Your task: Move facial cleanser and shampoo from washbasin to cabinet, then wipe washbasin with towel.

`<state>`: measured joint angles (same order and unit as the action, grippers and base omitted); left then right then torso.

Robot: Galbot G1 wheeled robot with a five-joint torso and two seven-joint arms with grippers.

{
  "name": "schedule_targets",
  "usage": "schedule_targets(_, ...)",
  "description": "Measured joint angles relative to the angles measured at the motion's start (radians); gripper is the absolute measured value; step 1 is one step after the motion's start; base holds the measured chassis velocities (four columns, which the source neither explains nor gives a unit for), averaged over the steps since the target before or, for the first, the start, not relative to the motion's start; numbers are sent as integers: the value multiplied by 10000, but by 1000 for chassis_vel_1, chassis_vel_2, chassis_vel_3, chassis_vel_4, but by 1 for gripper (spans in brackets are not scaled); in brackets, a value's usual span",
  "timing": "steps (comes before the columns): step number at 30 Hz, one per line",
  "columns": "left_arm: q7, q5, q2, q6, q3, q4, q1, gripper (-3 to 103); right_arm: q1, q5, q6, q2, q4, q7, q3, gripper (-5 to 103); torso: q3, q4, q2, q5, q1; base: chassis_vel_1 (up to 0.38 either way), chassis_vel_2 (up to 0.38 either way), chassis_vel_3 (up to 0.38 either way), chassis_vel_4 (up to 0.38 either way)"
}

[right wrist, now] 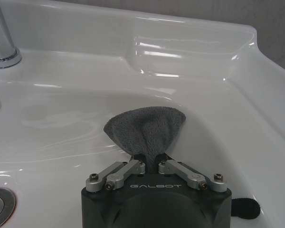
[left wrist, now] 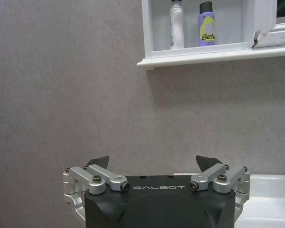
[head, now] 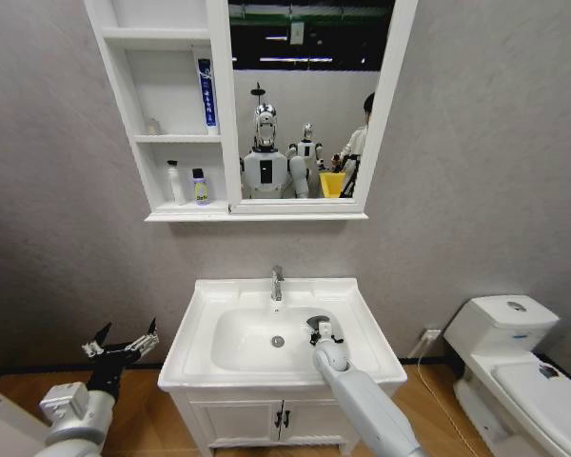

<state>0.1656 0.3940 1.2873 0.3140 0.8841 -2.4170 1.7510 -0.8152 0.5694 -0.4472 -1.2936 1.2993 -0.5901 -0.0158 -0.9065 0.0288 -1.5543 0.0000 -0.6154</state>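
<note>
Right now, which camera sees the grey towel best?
The right wrist view: the towel is close up, pinched in the right gripper against the washbasin bowl. The head view shows just a small dark patch. The left wrist view faces the wall.

We see washbasin: glossy white ceramic, smooth, bright reflections. Faucet: polished chrome metal. Towel: dark grey terry cloth, matt, fuzzy nap. We note right gripper: brushed silver metal links, matt black body. Left gripper: same finish. Cabinet: smooth white painted shelves. Wall: matt grey, faintly mottled. Floor: wood.
</note>
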Motion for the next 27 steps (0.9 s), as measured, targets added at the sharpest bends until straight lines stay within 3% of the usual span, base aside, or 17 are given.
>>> schedule_targets(6,0,0,0,0,0,0,0,100,210,-794,779,-54,-152,127,-183,8,0,0,0,0,0,0,0,0,0)
schedule_targets(9,0,0,0,0,0,0,0,100,577,-1683,1524,-75,-332,563,-571,8,-1,0,0,1,0,0,0,0,0)
schedule_targets(12,0,0,0,0,0,0,0,100,958,-1946,1802,6,-501,897,-913,8,0,-2,0,1,0,0,0,0,0)
schedule_targets(17,0,0,0,0,0,0,0,100,1358,-1904,1991,188,-920,1353,-1309,8,0,-1,0,0,-1,0,0,0,0)
schedule_targets(25,0,0,0,0,0,0,0,100,1597,-1771,2421,552,-2071,2792,-1787,6,-1,1,0,2,0,0,0,0,0)
schedule_targets(27,0,0,0,0,0,0,0,100,1597,-1879,2503,532,-2212,2867,-1805,11,-1,1,0,3,0,0,0,0,0)
